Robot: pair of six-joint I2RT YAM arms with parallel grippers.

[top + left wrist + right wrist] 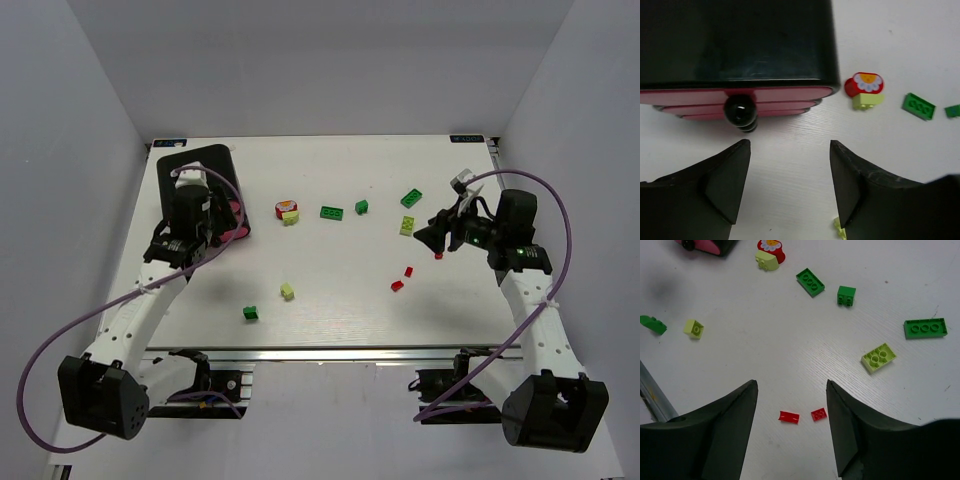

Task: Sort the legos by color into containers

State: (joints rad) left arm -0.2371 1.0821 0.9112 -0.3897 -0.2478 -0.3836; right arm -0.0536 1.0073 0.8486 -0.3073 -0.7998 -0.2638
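We are seeing the legos lying scattered over the white worktop. Two red bricks are sitting near each other, right of the middle. In the right wrist view they are showing in the gap between the right jaws, which are hanging above them, spread wide and gripping nothing.

Past the red pair a lime brick is lying flat, with a long green brick beyond it. Two more green ones are resting further toward the middle. A small lime cube and a green wedge are lying well apart from the rest, toward the near edge.

A red flower piece is touching a lime block, and the two are sitting just beside the right end of the drawers.

The three pink drawers are stacked in a glossy black housing at the far left of the worktop. Their fronts are showing as stepped strips below the housing's edge, each with a black knob. We cannot tell whether any drawer is pulled out.

The left jaws are hovering in front of the drawers, open and empty, clear of the knobs.
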